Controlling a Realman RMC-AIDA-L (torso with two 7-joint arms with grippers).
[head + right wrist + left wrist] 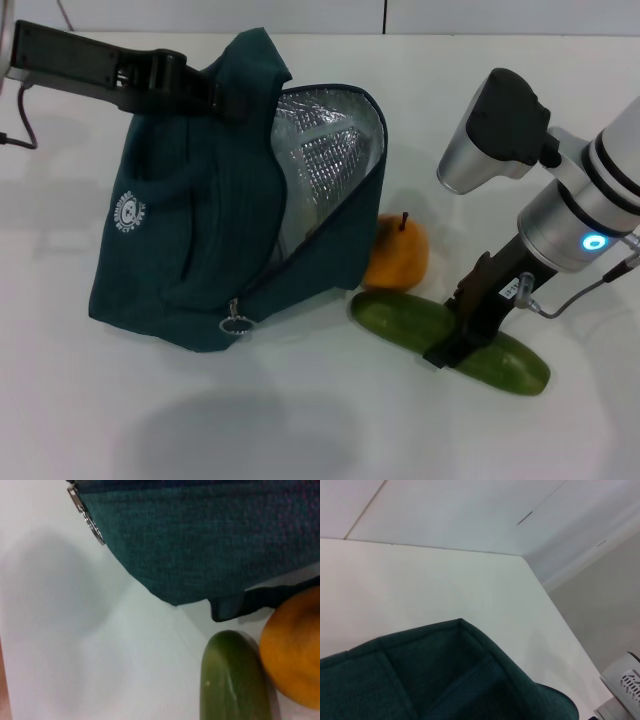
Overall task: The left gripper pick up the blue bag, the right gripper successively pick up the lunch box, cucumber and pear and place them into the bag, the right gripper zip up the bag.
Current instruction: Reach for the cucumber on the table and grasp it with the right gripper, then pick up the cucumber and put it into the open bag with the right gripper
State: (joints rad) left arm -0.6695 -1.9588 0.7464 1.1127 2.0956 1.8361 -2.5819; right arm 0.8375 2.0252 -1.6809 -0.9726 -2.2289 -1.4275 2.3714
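On the white table (100,400), my right gripper (462,340) straddles the middle of the cucumber (400,318), fingers spread around it. Beside it sits the pear (398,255). My left gripper (215,95) clamps the blue bag (190,250) top, mouth open.

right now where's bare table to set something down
Bare table runs along the front, before the bag and cucumber. Crowded on the right of the bag: pear touches the cucumber, and the right hand is down over the cucumber. The left hand is at the bag's top.
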